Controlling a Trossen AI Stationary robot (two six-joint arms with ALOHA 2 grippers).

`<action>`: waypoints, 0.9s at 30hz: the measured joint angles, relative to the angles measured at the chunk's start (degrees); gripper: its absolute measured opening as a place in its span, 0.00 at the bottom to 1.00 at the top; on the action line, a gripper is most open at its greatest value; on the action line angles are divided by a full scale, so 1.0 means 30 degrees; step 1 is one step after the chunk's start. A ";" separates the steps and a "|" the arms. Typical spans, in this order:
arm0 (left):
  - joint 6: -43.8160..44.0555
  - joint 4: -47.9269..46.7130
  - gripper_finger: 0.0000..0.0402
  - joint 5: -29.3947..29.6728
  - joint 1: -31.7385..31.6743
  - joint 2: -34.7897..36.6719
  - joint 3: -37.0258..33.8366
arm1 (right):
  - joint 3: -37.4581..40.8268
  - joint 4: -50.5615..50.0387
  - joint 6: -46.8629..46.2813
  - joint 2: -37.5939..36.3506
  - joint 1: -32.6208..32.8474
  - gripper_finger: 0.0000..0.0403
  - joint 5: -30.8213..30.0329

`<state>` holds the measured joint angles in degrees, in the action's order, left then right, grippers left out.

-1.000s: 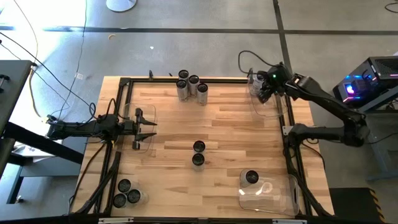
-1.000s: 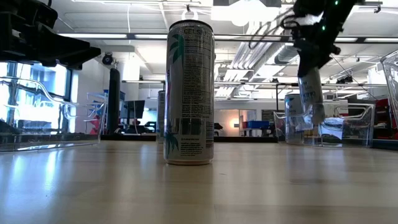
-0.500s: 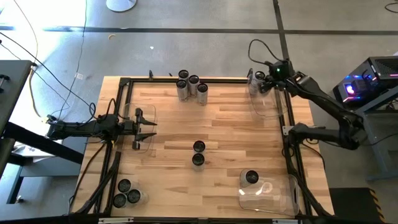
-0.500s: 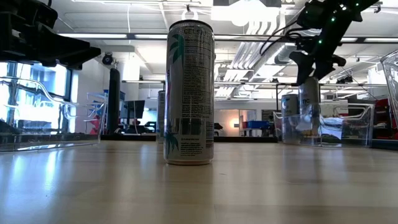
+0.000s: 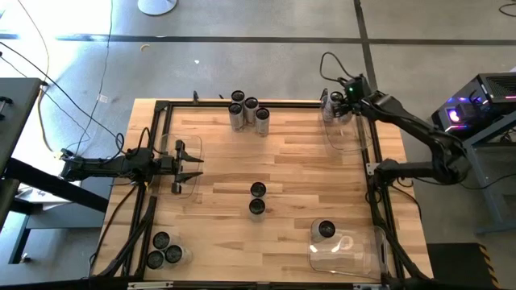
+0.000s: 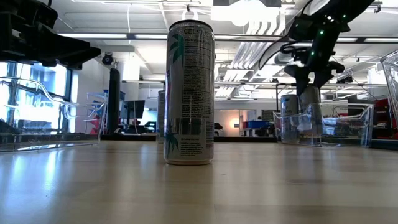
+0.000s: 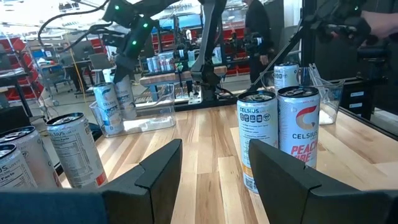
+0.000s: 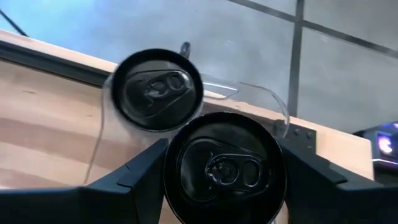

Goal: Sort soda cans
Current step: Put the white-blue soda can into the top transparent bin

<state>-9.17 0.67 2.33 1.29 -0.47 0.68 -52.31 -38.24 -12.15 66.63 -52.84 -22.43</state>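
Observation:
My right gripper [image 5: 347, 98] is shut on a soda can [image 8: 224, 168] with a dark top. It holds the can inside the clear bin [image 5: 348, 133] at the table's far right. A second can [image 8: 158, 90] stands in that bin beside it. Two cans [image 5: 257, 198] stand mid-table, and several [image 5: 248, 109] stand at the far edge. Three [image 5: 164, 252] are at the near left and one [image 5: 326, 230] at the near right. My left gripper [image 7: 211, 168] waits open and level over a clear bin [image 5: 192, 184] at the left edge. My right gripper pinches the can's upper wall [image 8: 173, 177] between its two fingers [image 8: 140, 171], just below the rim. It comes slanting down from above. The can [image 6: 310, 111] hangs upright below the fingers inside the bin. Whether its base is on the bin floor, I cannot tell.
A black frame [image 5: 242, 103] runs round the tabletop. Another clear bin [image 5: 359, 250] lies at the near right corner. Bare wood lies between the middle cans and the right-hand bins.
My right gripper has carried its can toward the table's far edge and down. Its wrist has rolled, so the can, tilted before, is now upright and lower inside the far right bin, close beside the can standing there.

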 joint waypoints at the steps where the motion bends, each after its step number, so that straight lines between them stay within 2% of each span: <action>1: 0.0000 0.0004 0.45 0.0000 -0.0001 0.0000 -0.0001 | -0.0002 0.0073 -0.0075 0.0084 0.0000 0.59 -0.0114; 27: 0.0000 0.0000 0.45 0.0007 -0.0004 0.0000 0.0003 | -0.0002 0.0611 -0.0296 0.0970 -0.0052 0.62 -0.0701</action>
<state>-9.17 0.67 2.35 1.28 -0.47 0.69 -52.31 -36.41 -13.04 69.54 -53.00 -24.54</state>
